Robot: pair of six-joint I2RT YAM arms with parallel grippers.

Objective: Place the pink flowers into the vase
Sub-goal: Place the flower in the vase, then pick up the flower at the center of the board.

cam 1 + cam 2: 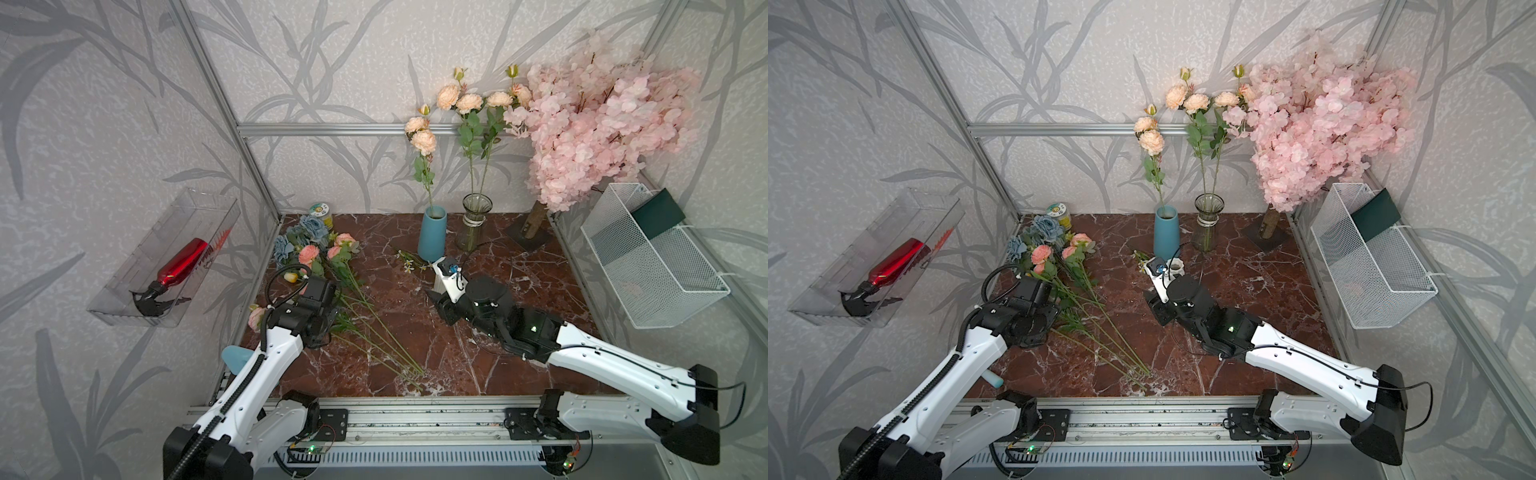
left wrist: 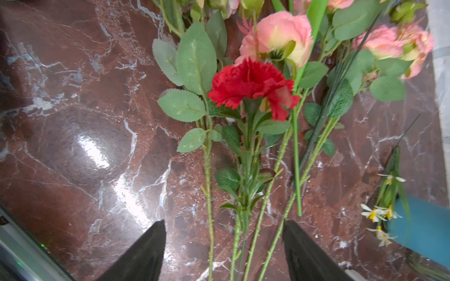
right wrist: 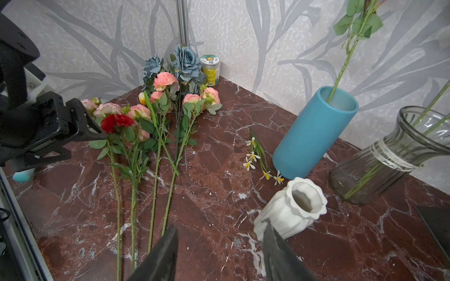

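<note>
Left gripper (image 2: 224, 222), jaws apart, straddles the stems of the pink flowers (image 2: 285, 36), which lie flat well left of the blue vase (image 1: 432, 239); we see the stems run straight ahead from the jaws, blooms farthest, while our right gripper (image 3: 220, 223), empty and spread, sits near that vase

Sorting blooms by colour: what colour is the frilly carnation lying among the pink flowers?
Bright red; the frilly carnation shows best in the left wrist view.
</note>
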